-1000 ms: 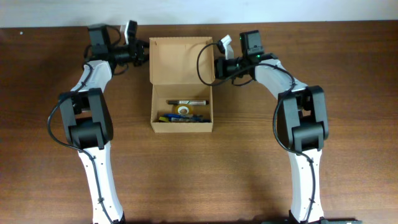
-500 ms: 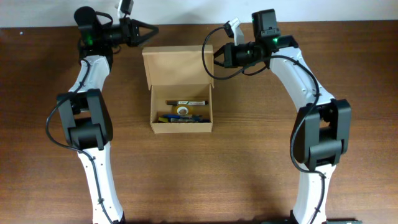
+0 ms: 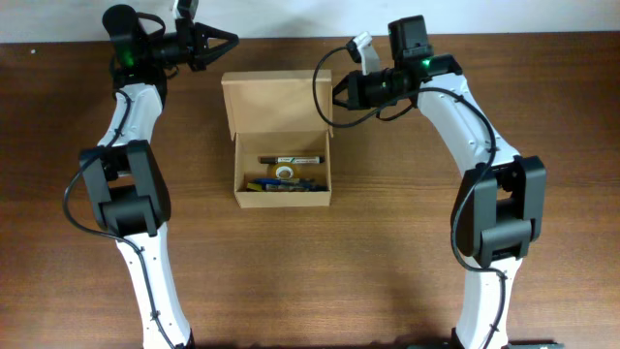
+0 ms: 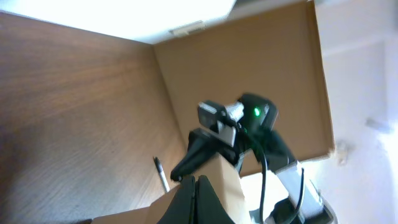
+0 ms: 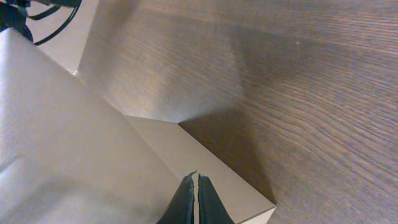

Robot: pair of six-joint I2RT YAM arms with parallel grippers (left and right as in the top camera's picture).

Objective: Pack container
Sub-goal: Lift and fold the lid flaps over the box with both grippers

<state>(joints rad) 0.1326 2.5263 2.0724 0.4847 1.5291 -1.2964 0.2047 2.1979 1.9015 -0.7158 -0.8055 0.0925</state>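
Observation:
The tan cardboard container point(image 3: 283, 195) sits mid-table with its flap lid point(image 3: 276, 102) standing open at the back. Inside lie a black marker point(image 3: 291, 158), a tape roll point(image 3: 285, 172) and small blue and yellow items point(image 3: 271, 184). My left gripper point(image 3: 233, 41) is shut and empty, above and behind the lid's left corner, clear of it. In the left wrist view its closed fingers point(image 4: 198, 200) point over the lid's edge point(image 4: 227, 180). My right gripper point(image 3: 336, 99) is shut, its tip at the lid's right edge. In the right wrist view point(image 5: 196, 186) it lies against the cardboard point(image 5: 74, 143).
Brown wooden table point(image 3: 465, 281) all round the container. A white wall strip runs along the far edge point(image 3: 291, 15). The right arm's wrist point(image 4: 239, 124) shows in the left wrist view just beyond the lid.
Both grippers were at the lid's sides a second ago. The lid now tilts further forward. My left gripper has drawn back and up to the far left; my right gripper stays at the lid's right edge.

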